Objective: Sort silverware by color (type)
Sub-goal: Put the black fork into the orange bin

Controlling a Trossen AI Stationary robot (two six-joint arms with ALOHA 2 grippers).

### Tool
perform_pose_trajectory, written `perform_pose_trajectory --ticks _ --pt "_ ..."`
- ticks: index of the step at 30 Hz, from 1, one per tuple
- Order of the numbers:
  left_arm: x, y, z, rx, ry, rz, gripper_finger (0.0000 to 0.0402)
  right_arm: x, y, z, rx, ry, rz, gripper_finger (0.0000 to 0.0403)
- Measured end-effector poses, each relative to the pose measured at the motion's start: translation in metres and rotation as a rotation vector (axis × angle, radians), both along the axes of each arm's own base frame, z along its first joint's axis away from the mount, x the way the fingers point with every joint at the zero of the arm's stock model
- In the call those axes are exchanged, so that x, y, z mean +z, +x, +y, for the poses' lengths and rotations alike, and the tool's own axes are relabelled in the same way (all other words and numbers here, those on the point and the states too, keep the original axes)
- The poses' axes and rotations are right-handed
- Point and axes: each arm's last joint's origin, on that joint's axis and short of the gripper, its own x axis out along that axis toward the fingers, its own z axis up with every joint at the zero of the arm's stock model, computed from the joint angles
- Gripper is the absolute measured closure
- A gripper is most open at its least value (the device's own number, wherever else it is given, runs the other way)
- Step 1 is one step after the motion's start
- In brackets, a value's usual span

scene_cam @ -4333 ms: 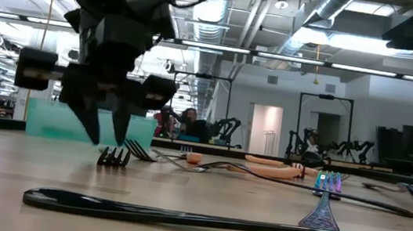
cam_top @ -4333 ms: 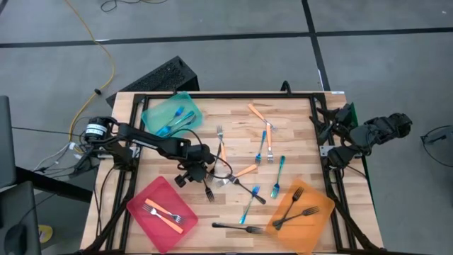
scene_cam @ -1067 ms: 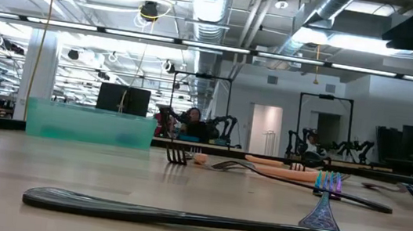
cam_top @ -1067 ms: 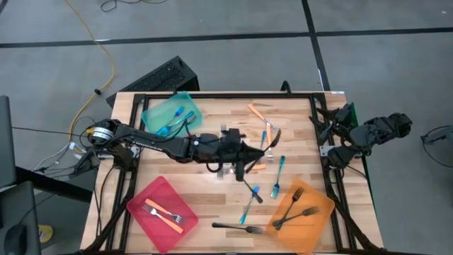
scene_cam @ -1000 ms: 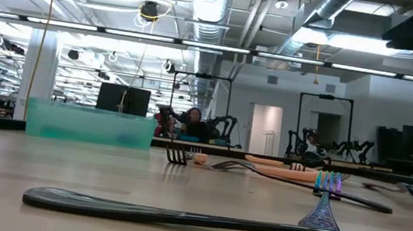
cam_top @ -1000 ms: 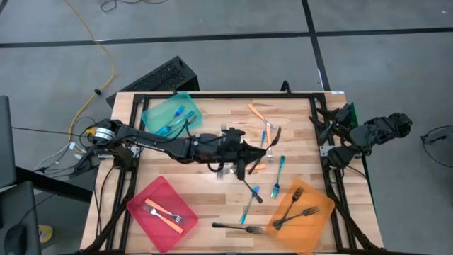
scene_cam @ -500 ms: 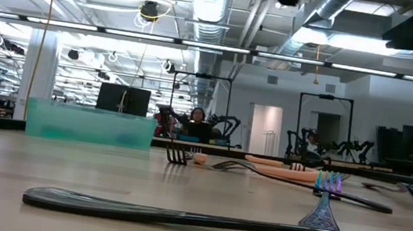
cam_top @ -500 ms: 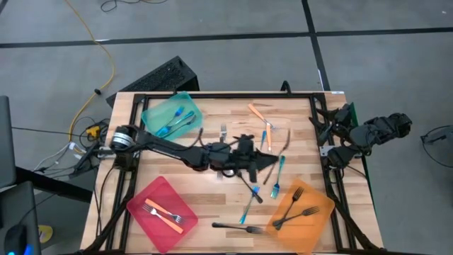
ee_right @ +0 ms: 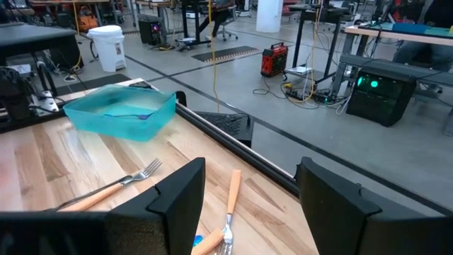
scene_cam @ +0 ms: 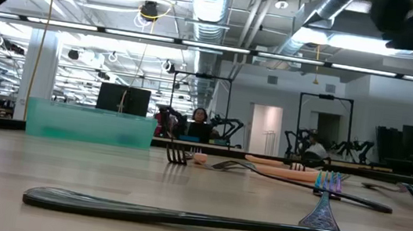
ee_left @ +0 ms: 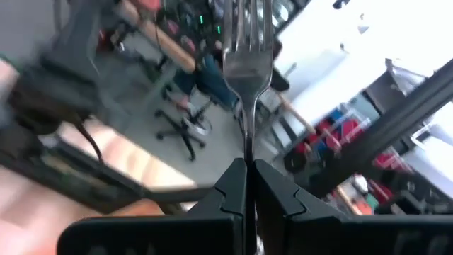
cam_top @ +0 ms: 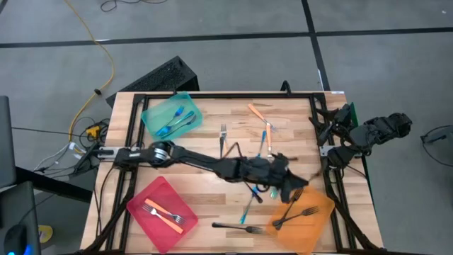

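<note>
Left arm stretched across the table (cam_top: 297,113), left gripper (cam_top: 301,185) over the far edge of the orange tray (cam_top: 308,219). In the left wrist view its fingers (ee_left: 233,185) are pinched narrow on the handle of a black fork (ee_left: 248,49), tines pointing away from the claw.

Orange tray already holds black forks (cam_top: 290,212). One more black fork (cam_top: 237,227) lies on the wood just beside the orange tray; in the low view it runs across the foreground.

Blue forks (cam_top: 249,207) lie loose near the orange tray, one more (cam_top: 262,145) further toward the table centre. Orange forks (cam_top: 258,113) lie well apart from the orange tray, toward the far edge. A small fork (cam_top: 222,133) lies alone mid-table.

Teal tray (cam_top: 170,115) sits at the corner diagonally opposite the orange tray, blue forks inside. Red tray (cam_top: 145,195) sits along the same table edge as the orange tray, at the other end, with orange-handled forks in it.

Right gripper (cam_top: 333,131) parked off the table edge, beyond the orange tray's side; right wrist view shows its fingers (ee_right: 180,195) spread wide, holding nothing.
</note>
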Motion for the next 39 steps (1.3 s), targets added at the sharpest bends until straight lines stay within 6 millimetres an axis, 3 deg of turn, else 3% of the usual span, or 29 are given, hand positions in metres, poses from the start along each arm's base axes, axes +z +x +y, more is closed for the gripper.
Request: perform_pose_trajectory --ticks 9,18,22,27,39 --pt "-0.040 0.020 -0.013 -0.009 -0.040 0.128 0.0401 0.000 0.000 0.000 0.000 0.000 0.000 0.0161" --pt "-0.052 0.020 -0.008 0.065 -0.135 0.248 0.0401 0.000 0.000 0.000 0.000 0.000 0.000 0.0161" --pt "-0.059 0.024 -0.011 0.015 -0.168 0.207 0.0401 0.000 0.000 0.000 0.000 0.000 0.000 0.0161" --pt "-0.092 0.030 -0.013 -0.027 -0.283 0.275 0.0401 0.000 0.000 0.000 0.001 -0.001 0.001 0.0161" --pt "-0.103 0.026 -0.012 0.019 -0.354 0.427 0.0401 0.000 0.000 0.000 0.004 0.001 0.001 0.0161"
